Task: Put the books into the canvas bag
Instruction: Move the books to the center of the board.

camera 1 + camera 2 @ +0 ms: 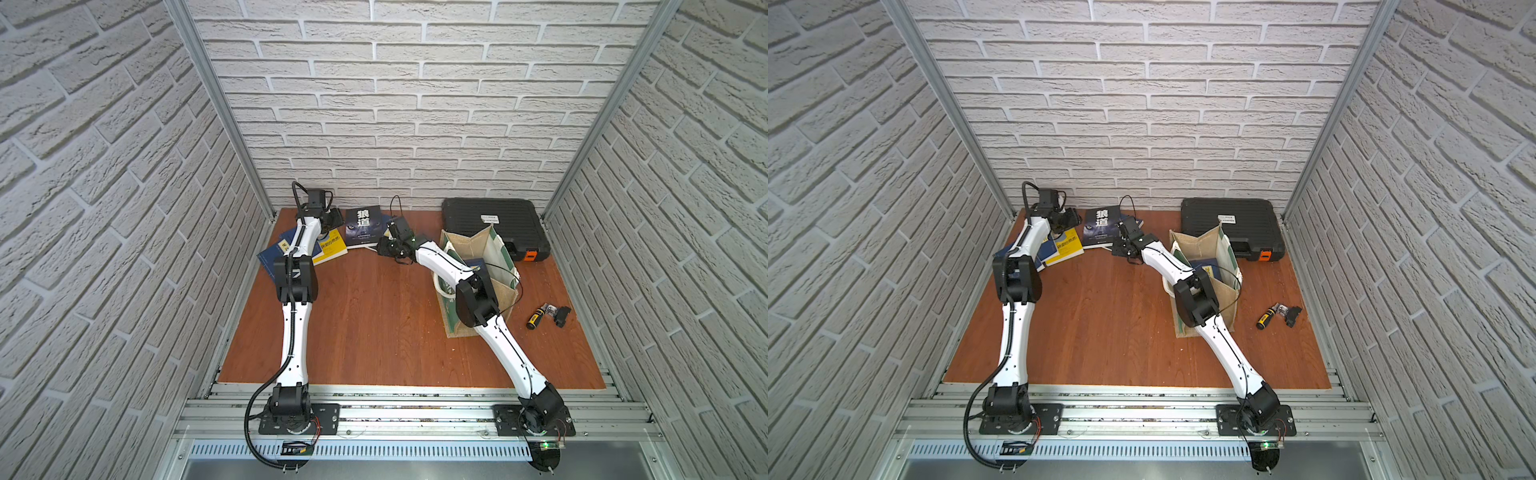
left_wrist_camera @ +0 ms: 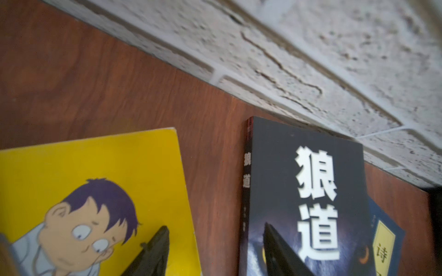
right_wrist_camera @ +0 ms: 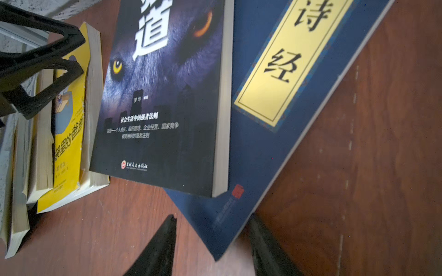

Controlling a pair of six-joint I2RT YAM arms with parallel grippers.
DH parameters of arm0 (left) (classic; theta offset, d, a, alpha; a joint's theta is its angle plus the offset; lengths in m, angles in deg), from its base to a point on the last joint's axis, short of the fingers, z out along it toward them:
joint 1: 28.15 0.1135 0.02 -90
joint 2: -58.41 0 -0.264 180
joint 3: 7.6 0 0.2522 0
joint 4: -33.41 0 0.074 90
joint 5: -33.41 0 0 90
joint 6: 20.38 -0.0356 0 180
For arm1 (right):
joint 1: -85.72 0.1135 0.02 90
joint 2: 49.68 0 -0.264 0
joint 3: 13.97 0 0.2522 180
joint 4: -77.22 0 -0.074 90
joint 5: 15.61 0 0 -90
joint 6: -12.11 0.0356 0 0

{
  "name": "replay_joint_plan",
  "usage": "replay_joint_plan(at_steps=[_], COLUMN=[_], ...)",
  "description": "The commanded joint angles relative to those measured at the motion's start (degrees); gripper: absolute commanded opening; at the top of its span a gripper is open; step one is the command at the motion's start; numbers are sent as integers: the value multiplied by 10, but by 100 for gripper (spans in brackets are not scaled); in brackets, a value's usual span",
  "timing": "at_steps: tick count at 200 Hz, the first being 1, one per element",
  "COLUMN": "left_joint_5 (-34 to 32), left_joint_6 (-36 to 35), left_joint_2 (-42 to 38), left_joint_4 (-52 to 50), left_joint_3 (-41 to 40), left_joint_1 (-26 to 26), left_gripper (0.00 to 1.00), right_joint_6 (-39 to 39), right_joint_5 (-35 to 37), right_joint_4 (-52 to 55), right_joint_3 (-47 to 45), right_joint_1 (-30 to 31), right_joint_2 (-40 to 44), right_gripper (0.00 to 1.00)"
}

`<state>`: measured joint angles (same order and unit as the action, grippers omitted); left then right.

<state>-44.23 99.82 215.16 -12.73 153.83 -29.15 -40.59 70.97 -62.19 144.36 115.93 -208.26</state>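
Hovering with jaws spread and empty, left end effector and right end effector overlook glossy rectangular books.

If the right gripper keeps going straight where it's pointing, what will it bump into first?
Probably the navy book with the yellow label: its near corner shows between the open jaws of the right gripper. The dark wolf-eyed book rests on top of it, farther along. Depth is hard to judge.
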Motion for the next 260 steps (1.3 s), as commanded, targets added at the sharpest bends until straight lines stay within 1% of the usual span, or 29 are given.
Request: replay_joint_plan(at_steps=[1, 15, 35, 51, 66, 79, 94, 120, 140, 146, 170, 207, 237, 260], left_joint_5=[25, 25, 27, 29, 42, 62, 87, 96, 103, 105, 100, 103, 98, 93], left_joint_6=[-5, -8, -2, 9, 23, 39, 48, 45, 51, 53, 55, 89, 109, 137], left_joint_2=[25, 29, 36, 33, 34, 34, 29, 6, -11, -16, -51, -136, -205, -274], left_joint_4=[14, 4, -14, -18, -35, -53, -64, -61, -57, -55, -45, 42, 92, 140], left_joint_3=[15, 14, 19, 7, 6, 4, -9, -56, -99, -112, -184, -361, -476, -584], left_joint_1=[-15, -25, -37, -41, -44, -47, -56, -78, -97, -103, -127, -154, -186, -214], left_gripper=[63, 63, 63, 63, 63, 63, 60, 56, 53, 52, 51, 49, 49, 49], right_joint_6=[15, 16, 16, 16, 19, 21, 21, 17, 13, 11, 1, -4, -16, -24], right_joint_5=[1, -6, -11, -16, -27, -35, -44, -63, -77, -80, -91, -105, -121, -125], right_joint_4=[5, 12, 12, 13, 15, 23, 30, 27, 25, 27, 34, -12, -12, -10], right_joint_3=[-32, -36, -50, -55, -55, -57, -65, -94, -128, -141, -202, -356, -435, -504], right_joint_1=[-12, -14, -16, -17, -22, -26, -30, -31, -31, -31, -31, -30, -25, -5], right_joint_2=[-13, -14, -9, -8, -10, -11, -9, 3, 22, 29, 65, 144, 194, 243], right_gripper=[48, 45, 45, 45, 45, 42, 34, 18, 8, 6, 6, 6, 5, 6])
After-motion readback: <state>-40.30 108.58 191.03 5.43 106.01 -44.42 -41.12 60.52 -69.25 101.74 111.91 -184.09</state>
